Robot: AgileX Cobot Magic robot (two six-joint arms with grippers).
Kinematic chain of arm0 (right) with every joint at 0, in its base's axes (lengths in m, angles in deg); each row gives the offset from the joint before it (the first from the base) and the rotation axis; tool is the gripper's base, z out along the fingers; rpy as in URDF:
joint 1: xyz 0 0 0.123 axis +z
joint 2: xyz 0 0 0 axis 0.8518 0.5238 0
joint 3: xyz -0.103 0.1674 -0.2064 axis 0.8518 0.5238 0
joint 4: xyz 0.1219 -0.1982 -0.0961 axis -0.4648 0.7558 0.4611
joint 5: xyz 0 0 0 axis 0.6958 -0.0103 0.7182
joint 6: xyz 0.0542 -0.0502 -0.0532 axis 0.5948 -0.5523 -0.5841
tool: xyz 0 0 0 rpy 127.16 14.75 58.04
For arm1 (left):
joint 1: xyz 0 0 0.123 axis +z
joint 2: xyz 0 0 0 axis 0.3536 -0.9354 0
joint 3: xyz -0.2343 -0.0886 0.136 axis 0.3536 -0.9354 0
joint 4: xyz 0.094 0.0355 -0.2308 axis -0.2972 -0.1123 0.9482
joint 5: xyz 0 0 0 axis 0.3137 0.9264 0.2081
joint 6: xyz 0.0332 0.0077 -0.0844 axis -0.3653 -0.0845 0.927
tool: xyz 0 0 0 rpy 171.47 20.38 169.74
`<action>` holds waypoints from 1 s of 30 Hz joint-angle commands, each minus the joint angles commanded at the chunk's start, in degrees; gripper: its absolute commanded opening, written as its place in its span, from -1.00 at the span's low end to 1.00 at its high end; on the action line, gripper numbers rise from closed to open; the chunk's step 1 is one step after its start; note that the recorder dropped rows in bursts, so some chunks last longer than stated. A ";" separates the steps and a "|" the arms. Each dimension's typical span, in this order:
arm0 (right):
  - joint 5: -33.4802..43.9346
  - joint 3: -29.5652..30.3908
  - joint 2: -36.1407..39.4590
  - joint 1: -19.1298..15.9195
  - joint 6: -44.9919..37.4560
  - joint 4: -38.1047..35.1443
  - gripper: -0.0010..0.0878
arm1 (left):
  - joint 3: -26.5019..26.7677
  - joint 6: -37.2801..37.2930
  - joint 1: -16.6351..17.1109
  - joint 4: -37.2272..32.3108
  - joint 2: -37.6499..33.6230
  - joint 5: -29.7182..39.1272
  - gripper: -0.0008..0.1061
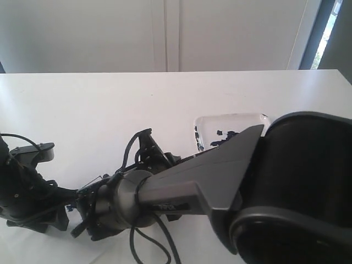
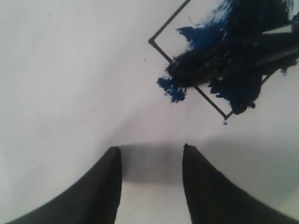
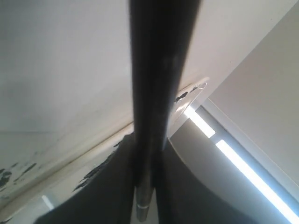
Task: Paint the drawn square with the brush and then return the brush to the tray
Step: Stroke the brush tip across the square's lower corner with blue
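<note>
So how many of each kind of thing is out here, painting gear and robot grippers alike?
Brush: 1
Drawn square: 1
Tray: 1
Grippers: 2, the left gripper and the right gripper
Total: 5

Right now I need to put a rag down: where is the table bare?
Bare: the table at the back, left of the tray. Crowded: the front, where left arm and right arm meet over the drawn square.
</note>
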 joint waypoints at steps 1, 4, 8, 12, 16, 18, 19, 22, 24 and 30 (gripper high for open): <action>0.00 0.00 0.00 -0.75 0.28 0.00 -0.98 | 0.00 -0.11 0.00 0.00 0.00 0.00 -0.09; 0.00 0.00 0.00 -2.09 1.32 1.89 -0.98 | 0.00 -0.21 0.00 0.00 0.00 0.00 -0.09; 0.00 0.00 0.00 -2.87 1.62 2.07 -0.98 | 0.00 -0.21 0.00 0.00 0.00 -0.12 -0.09; 0.00 0.00 0.00 -1.15 1.62 1.96 -0.98 | 0.00 -0.21 0.00 0.00 0.00 -0.46 -0.09; 0.00 0.00 0.00 1.26 1.62 1.21 -0.98 | 0.00 -0.21 0.00 0.00 0.00 -0.46 -0.09; 0.00 0.00 0.00 2.38 1.62 0.51 -0.98 | 0.00 -0.21 0.00 0.00 0.00 -0.36 -0.09; 0.00 0.00 0.00 2.68 1.62 0.43 -0.98 | 0.00 -0.21 0.00 0.00 0.00 -0.36 -0.09; 0.00 0.00 0.00 2.82 1.62 0.43 -0.98 | 0.00 -0.21 0.00 0.00 0.00 -0.08 -0.09; 0.00 0.00 0.00 2.13 1.62 0.55 -0.98 | 0.00 -0.21 0.00 0.00 0.00 0.04 -0.09; 0.00 -0.48 0.00 -1.54 1.62 0.91 -0.98 | 0.00 -0.21 0.00 0.00 0.00 0.15 -0.09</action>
